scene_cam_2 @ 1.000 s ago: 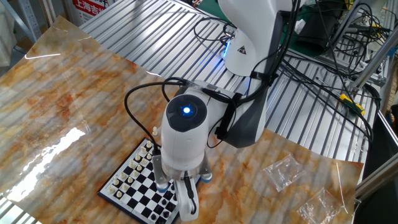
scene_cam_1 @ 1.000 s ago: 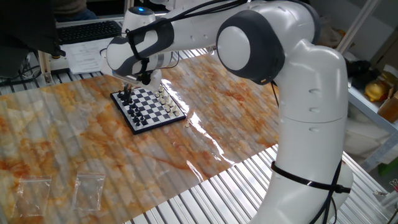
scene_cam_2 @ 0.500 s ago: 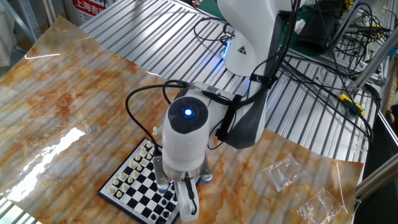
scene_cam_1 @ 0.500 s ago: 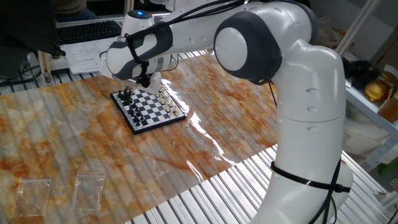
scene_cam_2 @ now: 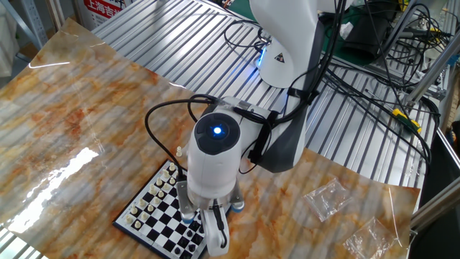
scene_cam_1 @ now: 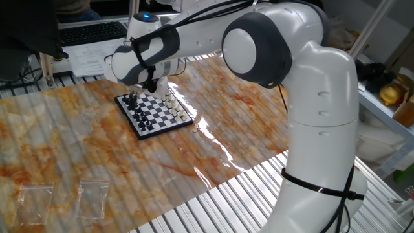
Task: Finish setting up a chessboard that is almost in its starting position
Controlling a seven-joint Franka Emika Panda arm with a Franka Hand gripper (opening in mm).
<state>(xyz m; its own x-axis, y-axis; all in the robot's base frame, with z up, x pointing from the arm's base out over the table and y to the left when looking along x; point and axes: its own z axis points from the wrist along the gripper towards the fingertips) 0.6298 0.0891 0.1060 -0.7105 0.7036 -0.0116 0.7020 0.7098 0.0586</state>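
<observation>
The chessboard [scene_cam_1: 155, 111] lay on the marble-patterned sheet [scene_cam_1: 77, 149] that covered the slatted metal table [scene_cam_2: 180, 43], toward the sheet's far edge in one fixed view and at its near edge in the other [scene_cam_2: 159, 213]. Black pieces [scene_cam_1: 131, 101] stood along one side of the board and cream pieces [scene_cam_1: 171, 101] along the opposite side; a few dark pieces stood on inner squares, though which ones could not be made out. The gripper [scene_cam_1: 150, 84] hung just over the board's far edge, between the two ranks — its fingers were nearly shut, though whether they were grasping a piece could not be told. In the other fixed view the gripper [scene_cam_2: 215, 237] pointed down at the board's right portion. Two clear plastic bags [scene_cam_1: 61, 199] lay at the sheet's near left corner, well apart from the board. A white paper sheet [scene_cam_1: 90, 59] and a keyboard [scene_cam_1: 90, 31] lay beyond the far edge.
</observation>
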